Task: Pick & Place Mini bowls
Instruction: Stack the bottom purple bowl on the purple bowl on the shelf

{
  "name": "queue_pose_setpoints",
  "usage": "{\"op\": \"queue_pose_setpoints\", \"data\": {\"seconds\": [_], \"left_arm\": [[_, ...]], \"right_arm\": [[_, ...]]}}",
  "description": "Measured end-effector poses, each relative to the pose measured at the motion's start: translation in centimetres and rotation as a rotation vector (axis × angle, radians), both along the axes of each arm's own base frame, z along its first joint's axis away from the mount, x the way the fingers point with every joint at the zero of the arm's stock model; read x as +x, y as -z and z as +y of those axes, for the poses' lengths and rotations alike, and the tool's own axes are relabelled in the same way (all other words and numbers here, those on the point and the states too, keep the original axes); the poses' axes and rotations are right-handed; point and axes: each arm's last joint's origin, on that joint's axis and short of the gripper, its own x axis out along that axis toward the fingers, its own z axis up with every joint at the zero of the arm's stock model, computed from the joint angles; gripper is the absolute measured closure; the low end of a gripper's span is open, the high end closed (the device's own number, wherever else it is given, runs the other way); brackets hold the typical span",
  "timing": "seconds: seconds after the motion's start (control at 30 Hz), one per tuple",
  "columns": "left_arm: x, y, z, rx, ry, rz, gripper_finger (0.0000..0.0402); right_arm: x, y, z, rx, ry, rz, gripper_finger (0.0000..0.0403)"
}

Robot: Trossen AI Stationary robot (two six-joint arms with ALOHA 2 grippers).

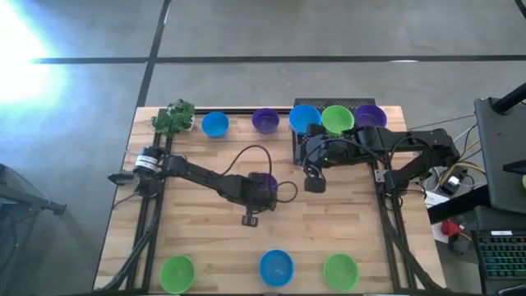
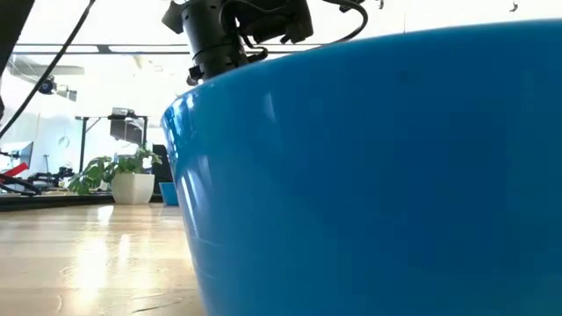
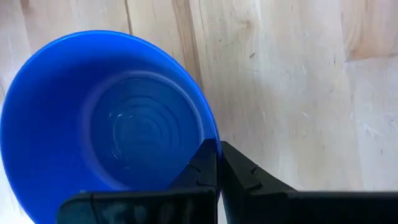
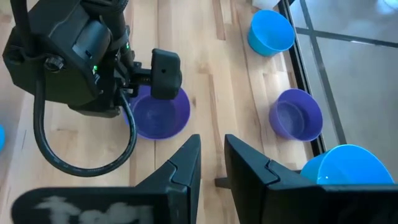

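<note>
Progress is judged as early: one glossy round purple plastic mini bowl [image 4: 158,118] at the table middle is pinched by its rim in the left gripper [image 3: 216,149], the right gripper [image 4: 211,142] is held slightly spread and empty nearby, and the other mini bowls [image 1: 276,267] are left at the table edges

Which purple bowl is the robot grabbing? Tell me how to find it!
On the wooden table, look at the middle, between the row of bowls at the back and the row at the front. A purple bowl sits there, its rim pinched by the fingers of the left gripper. It is the only bowl alone mid-table.
</note>
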Motion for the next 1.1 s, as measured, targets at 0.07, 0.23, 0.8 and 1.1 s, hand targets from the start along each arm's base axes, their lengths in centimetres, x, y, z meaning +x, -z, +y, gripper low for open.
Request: {"op": "queue_pose_setpoints", "data": {"seconds": [0.07,0.23,0.8,1.1], "left_arm": [[0.0,0.0,0.0,-0.002,0.0,0.0,0.0398],[0.1,0.0,0.0,-0.008,0.005,-0.011,0.0359],[-2.2,-6.6,0.5,0.025,-0.027,-0.18,0.0328],[-6.9,-12.5,1.4,0.087,-0.1,-0.351,0.0328]], "right_arm": [[0.0,0.0,0.0,0.0,0.0,0.0,0.0335],[0.0,0.0,0.0,0.0,0.0,0.0,0.0335],[0.0,0.0,0.0,-0.001,0.001,0.001,0.0335],[0.1,0.7,0.0,0.007,0.011,0.011,0.0335]]}}
